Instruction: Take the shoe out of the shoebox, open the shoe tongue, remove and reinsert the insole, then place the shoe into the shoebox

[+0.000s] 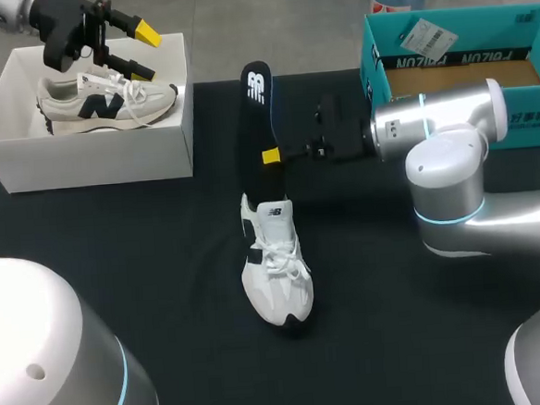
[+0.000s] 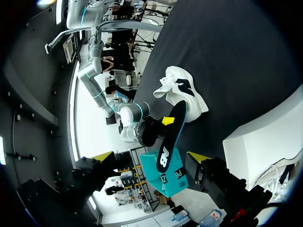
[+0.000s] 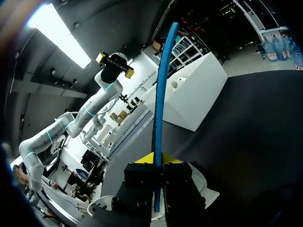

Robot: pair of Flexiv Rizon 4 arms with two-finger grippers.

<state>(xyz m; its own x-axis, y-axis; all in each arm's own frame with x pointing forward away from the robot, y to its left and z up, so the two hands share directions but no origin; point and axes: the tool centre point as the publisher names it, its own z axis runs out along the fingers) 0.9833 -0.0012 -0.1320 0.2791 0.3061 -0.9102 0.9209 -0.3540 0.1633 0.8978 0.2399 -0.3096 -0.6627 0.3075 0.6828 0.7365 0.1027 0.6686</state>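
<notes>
Overhead: holding the left gripper (image 1: 125,46) spread above the white shoebox (image 1: 91,164); pinching the insole (image 1: 257,120) in the right gripper (image 1: 269,156), near the shoe (image 1: 277,276).
Left wrist: facing insole and shoe well ahead of the gaping left gripper.
Right wrist: clamping the insole edge-on in the right gripper, above the shoe.

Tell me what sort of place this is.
Probably a robot test bench: a black-covered table, a sneaker in a white shoebox, and the right gripper pinching an insole.

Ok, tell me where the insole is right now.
Head view: mid-table, the insole is clamped in the right gripper, its near end at the heel of the white shoe.
</notes>
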